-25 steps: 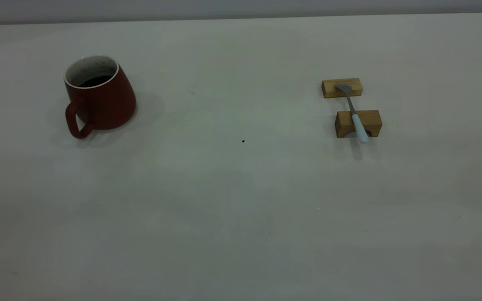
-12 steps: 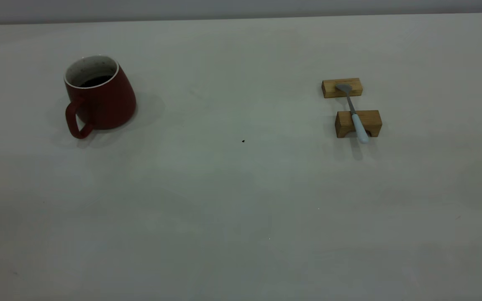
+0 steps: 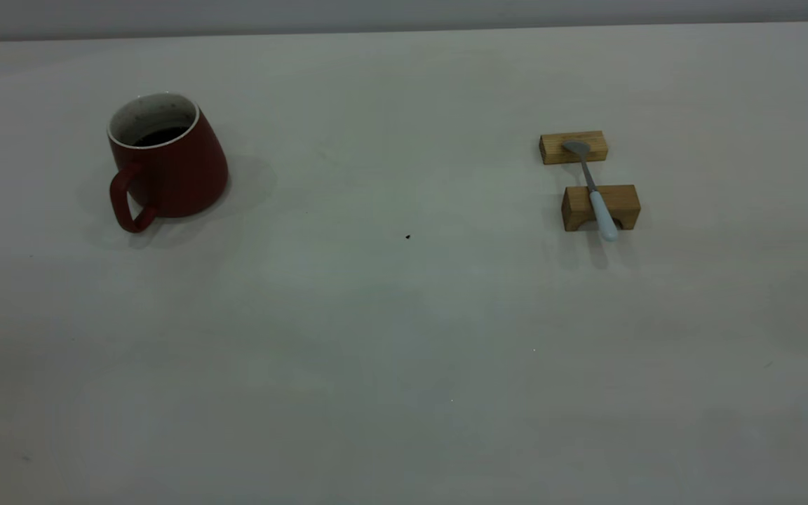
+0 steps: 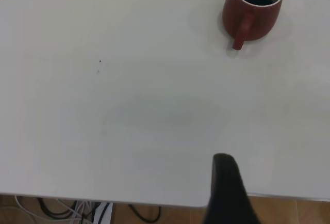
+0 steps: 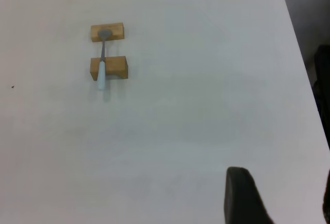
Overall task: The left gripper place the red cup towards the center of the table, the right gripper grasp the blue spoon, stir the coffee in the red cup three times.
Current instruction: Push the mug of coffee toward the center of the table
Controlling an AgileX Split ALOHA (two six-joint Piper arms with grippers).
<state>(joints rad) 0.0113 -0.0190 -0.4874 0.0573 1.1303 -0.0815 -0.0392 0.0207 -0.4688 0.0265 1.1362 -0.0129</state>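
Red cup point(image 3: 167, 163): stood upright at the upper left of the exterior frame, handle turned toward the lower left; nothing touched it.
Coffee point(image 3: 160, 135): dark liquid sat low inside the speckled white interior.
Blue spoon point(image 3: 592, 189): lay at the upper right of the exterior frame, well apart from the cup, bridging two wooden blocks point(image 3: 601, 206); bowl on the farther block, pale handle over the nearer one.
Tabletop point(image 3: 404, 337): off-white, a small dark speck point(image 3: 407, 237) near the middle.
Left gripper point(image 4: 229, 193): one dark finger showed at the wrist frame's lower edge, far from the cup; jaws' opening could not be told, nothing held.
Right gripper point(image 5: 245, 198): one dark finger at the lower edge of its wrist frame, far from the spoon; jaws' opening likewise could not be told.
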